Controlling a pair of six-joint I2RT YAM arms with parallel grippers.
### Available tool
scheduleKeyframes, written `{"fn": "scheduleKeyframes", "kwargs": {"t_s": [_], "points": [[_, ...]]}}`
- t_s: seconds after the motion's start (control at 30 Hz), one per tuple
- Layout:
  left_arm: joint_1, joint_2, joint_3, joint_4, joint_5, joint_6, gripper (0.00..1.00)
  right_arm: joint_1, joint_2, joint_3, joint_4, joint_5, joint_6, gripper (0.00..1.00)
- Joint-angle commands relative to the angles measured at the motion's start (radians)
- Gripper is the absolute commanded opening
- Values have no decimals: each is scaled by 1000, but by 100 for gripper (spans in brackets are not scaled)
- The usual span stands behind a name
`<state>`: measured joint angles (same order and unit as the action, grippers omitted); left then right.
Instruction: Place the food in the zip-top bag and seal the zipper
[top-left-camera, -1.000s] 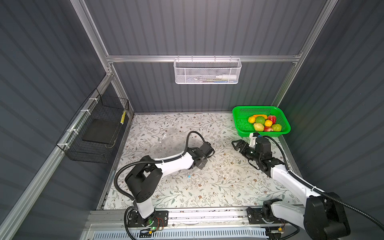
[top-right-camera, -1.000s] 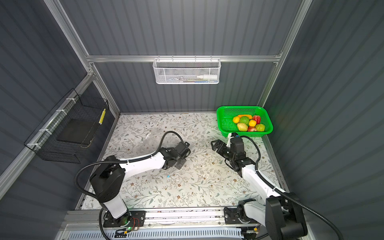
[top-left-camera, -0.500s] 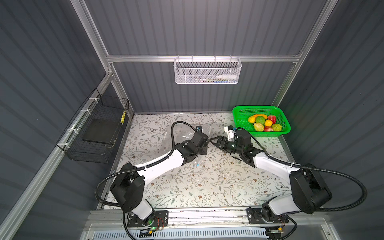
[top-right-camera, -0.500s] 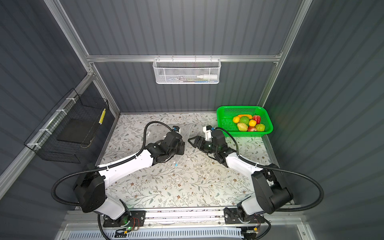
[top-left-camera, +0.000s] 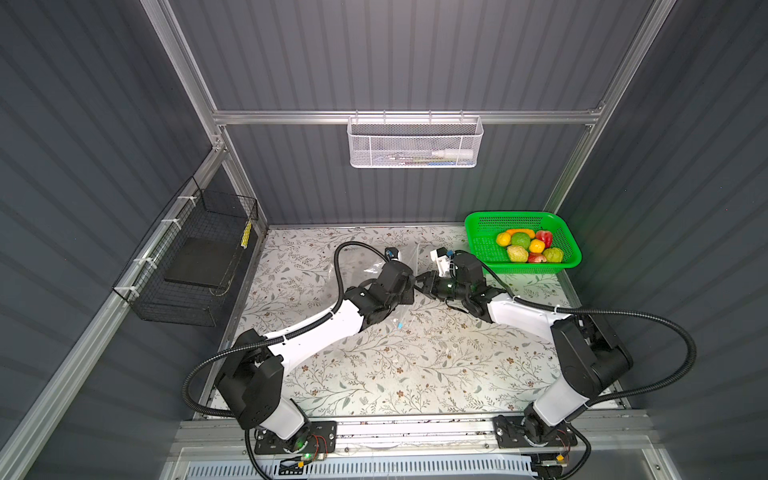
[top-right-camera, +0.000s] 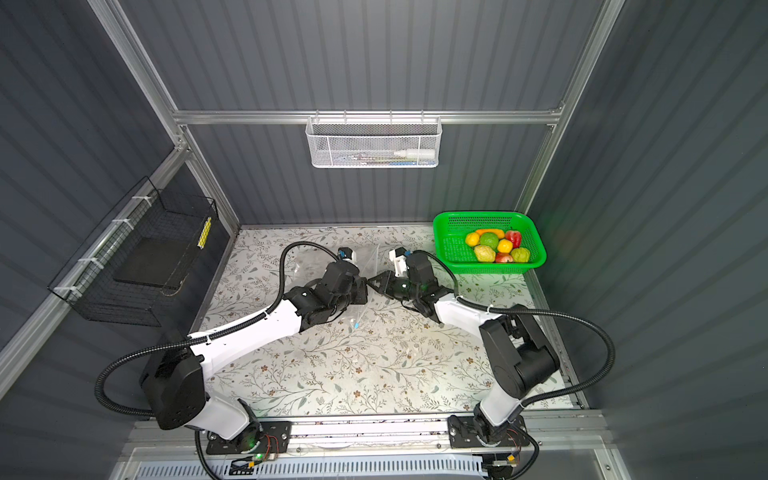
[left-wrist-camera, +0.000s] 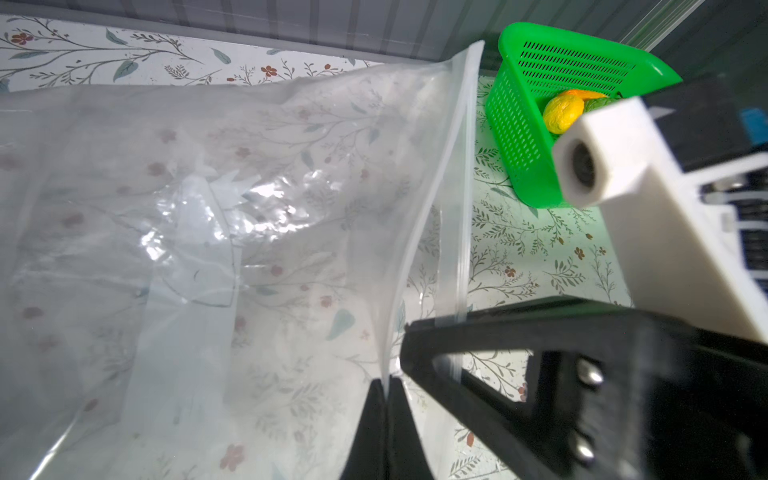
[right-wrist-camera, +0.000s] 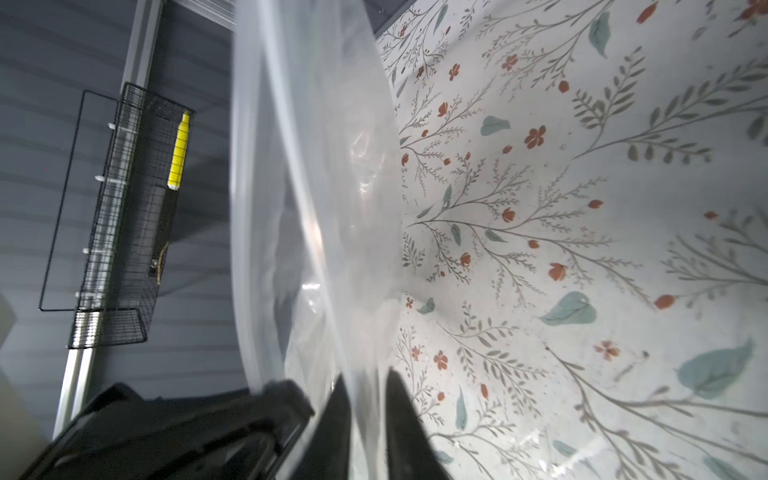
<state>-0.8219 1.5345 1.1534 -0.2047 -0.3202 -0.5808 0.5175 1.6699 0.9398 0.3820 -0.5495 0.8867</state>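
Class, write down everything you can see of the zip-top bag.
The zip-top bag is large and made of clear, crinkly plastic that glints where it is creased, with the floral table showing through it. A thicker zip strip runs along its mouth edge. The mouth stands parted: the left gripper pinches one lip and the right gripper is closing on the other. That edge is lifted, and the rest sags down to the table. Nothing is inside.

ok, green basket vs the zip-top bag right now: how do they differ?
The green basket is opaque and perforated; the zip-top bag is clear and crinkly. The basket holds the food; the bag is empty. The basket sits untouched; the bag's mouth is pinched by the left gripper, and the right gripper is closing on it. Both are on the floral table.
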Motion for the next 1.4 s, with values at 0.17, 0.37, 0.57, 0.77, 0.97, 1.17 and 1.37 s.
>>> {"fn": "scheduleKeyframes", "kwargs": {"t_s": [0.17, 0.37, 0.57, 0.77, 0.97, 1.17, 1.37], "points": [[36, -24, -37, -80, -17, -26, 9, 37, 31, 105, -84, -21, -90, 0], [52, -17, -50, -94, -38, -28, 42, 77, 28, 126, -127, 0, -107, 0], [56, -29, -49, -91, -43, -11, 14, 88, 39, 141, -157, 24, -116, 0], [56, -80, -73, -100, -34, 4, 0, 79, 86, 197, -227, 42, -159, 0], [55, -199, -164, -95, -74, -48, 0, 64, 181, 322, -389, 111, -232, 0], [55, -231, -200, -92, -132, -112, 0, 55, 246, 400, -485, 164, -259, 0], [55, -171, -178, -26, -95, -103, 0, 55, 233, 403, -493, 198, -262, 2]]}}
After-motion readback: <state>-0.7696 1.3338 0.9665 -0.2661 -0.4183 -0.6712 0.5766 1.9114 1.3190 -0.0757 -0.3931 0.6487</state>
